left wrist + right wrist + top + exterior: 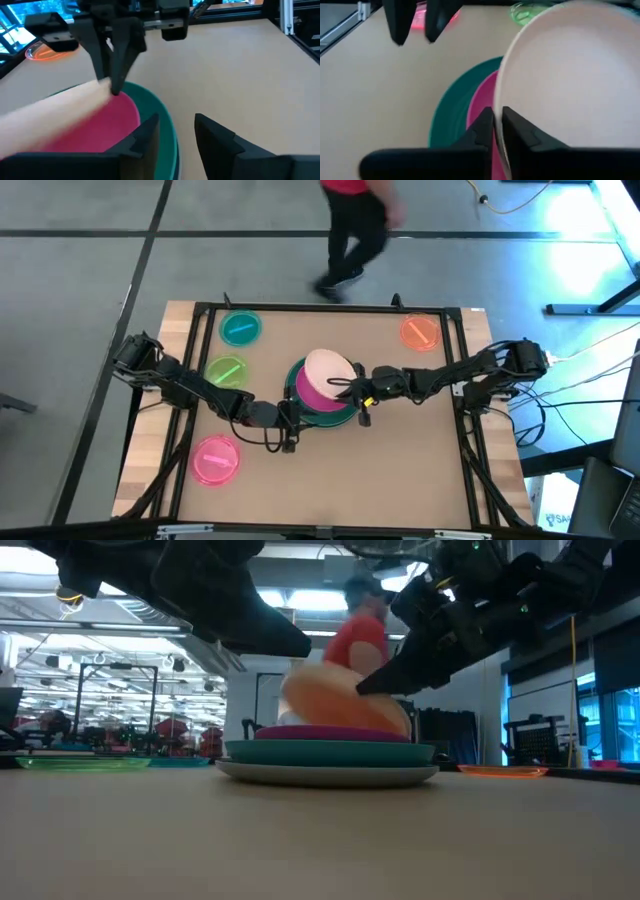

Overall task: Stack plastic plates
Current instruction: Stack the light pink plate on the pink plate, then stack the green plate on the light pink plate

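A stack sits mid-table: a large grey plate (pixel 325 774) at the bottom, then a teal-green plate (pixel 300 405) and a magenta plate (pixel 312 392). A cream plate (pixel 328 368) stands tilted over them in my right gripper (pixel 347 386), which is shut on its rim. My left gripper (pixel 289 436) is open above the stack's near-left rim. The small teal (pixel 240 328), green (pixel 227 370), pink (pixel 215 460) and orange (pixel 420 332) plates lie flat on the table. No dark slate plate shows. My right gripper pinches the cream plate's rim (pixel 506 100) between its two fingers, on the plate's right side, one finger on each face. The fingers come slanting down from the table's right. The plate is tilted above the magenta plate (pixel 330 733); whether its low edge rests there I cannot tell.
A person (pixel 350 230) walks past the table's far edge and also shows behind the stack in the low view. A black frame (pixel 330 307) borders the table. Bare tabletop lies near and right of the stack.
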Controlling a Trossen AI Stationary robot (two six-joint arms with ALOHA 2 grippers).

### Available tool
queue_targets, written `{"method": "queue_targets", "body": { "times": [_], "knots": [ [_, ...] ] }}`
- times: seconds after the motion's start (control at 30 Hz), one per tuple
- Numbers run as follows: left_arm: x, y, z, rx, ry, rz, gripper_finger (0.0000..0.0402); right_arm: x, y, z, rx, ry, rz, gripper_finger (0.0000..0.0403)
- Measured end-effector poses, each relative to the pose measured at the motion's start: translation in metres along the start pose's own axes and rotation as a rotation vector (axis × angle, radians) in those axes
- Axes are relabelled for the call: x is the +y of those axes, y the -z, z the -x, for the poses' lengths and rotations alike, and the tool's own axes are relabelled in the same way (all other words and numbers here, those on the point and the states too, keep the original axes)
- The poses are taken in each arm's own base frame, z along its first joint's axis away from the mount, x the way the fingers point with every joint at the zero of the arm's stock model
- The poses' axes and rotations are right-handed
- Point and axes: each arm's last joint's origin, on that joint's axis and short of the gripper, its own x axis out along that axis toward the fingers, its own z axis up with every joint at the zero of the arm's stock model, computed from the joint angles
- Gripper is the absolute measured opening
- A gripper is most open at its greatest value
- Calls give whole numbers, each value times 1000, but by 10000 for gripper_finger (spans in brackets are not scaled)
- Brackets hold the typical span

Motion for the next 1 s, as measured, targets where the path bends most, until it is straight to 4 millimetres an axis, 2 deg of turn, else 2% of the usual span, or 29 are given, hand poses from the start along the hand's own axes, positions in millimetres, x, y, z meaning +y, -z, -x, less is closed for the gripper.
{"method": "queue_targets", "body": {
  "times": [0.23,0.4,0.53,0.73,0.87,1.0],
  "knots": [
    [4,-6,11,29,-15,-8,163,0,4,-2,28,-10,-2,136],
    [4,-7,34,130,-4,-8,164,2,2,9,87,-36,17,177],
    [6,1,53,266,-60,40,163,9,0,20,141,-36,27,185],
    [12,20,77,491,-159,144,163,29,-4,27,144,-13,77,186],
    [16,34,88,647,-240,183,163,38,-4,27,142,-6,102,186],
    [23,43,96,723,-370,192,163,39,-3,28,153,29,112,186]
  ]
}}
